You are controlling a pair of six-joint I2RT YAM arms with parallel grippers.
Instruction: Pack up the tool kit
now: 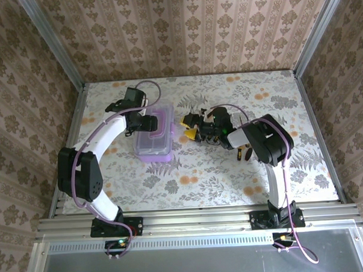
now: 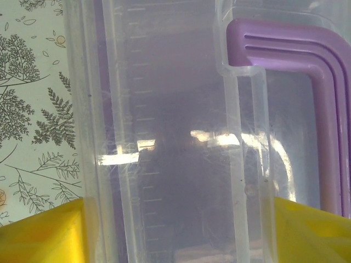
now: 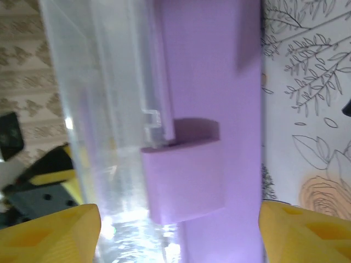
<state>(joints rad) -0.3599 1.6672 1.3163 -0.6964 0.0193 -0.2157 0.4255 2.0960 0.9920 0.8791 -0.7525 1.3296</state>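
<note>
The right hand (image 3: 181, 233) is open and rolled on its side. Its yellow fingers are spread wide and touch nothing I can make out. Loose screwdrivers (image 1: 245, 152) lie on the counter (image 1: 195, 183) back by its wrist, and only bare counter lies just beside its fingertips.

Straight ahead of the hand, close, is the long side of the purple case (image 3: 211, 71). The latch (image 3: 184, 178) laps over the base below the clear lid (image 3: 104, 82).

The left hand (image 2: 175, 241) is on the far side of the case. One finger sits outside the lid's far edge, the other in the recess of the purple handle (image 2: 307, 49). I cannot tell whether they clamp it or only flank it.

With the tools out and the latch down, I judge the step to be opening the case. The next move calls for a fingertip set squarely on the latch's free edge to lever it off, while the far hand keeps the light case from sliding.
</note>
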